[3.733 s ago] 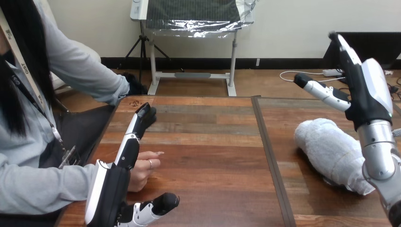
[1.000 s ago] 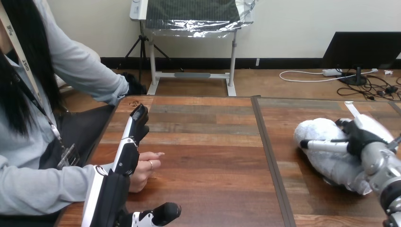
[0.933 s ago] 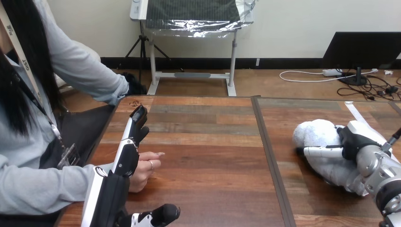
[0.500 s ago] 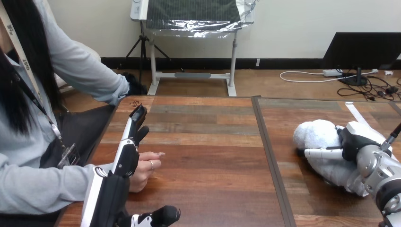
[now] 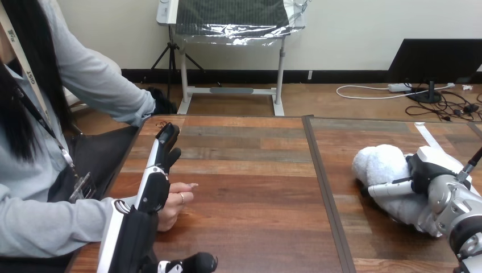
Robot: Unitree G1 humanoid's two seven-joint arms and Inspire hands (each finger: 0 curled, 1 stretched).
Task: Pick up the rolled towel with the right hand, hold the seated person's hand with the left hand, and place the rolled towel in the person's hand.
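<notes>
The wooden table [image 5: 250, 187] fills the lower view, a seam running from 12 to 6 o'clock just right of the middle

At 8 o'clock a person's forearm in a grey sleeve [image 5: 51, 227] lies along the table's left edge

The robot's left hand [image 5: 136, 233] rises from the bottom edge at 7 o'clock, just beside that sleeve. It is spread flat, its fingers [image 5: 159, 165] straight and pointing toward 12 o'clock and its thumb [image 5: 196, 263] stuck out toward 3 o'clock near the bottom edge; it grasps nothing

The rolled towel [image 5: 381, 165], white and thick, lies on the table between 3 and 4 o'clock, right of the seam, its rounded end facing 9 o'clock

The right hand [image 5: 423, 170] sits over the towel's 3 o'clock part, closing around it: the palm is on top and the thumb [image 5: 389, 189] lies across the near side toward 9 o'clock. The fingers on the far side are hidden

The person's hand [image 5: 173, 202] rests on the table at 7 o'clock, loosely curled, directly at the 3 o'clock side of the left hand's palm, which covers its edge; whether they touch I cannot tell
</notes>
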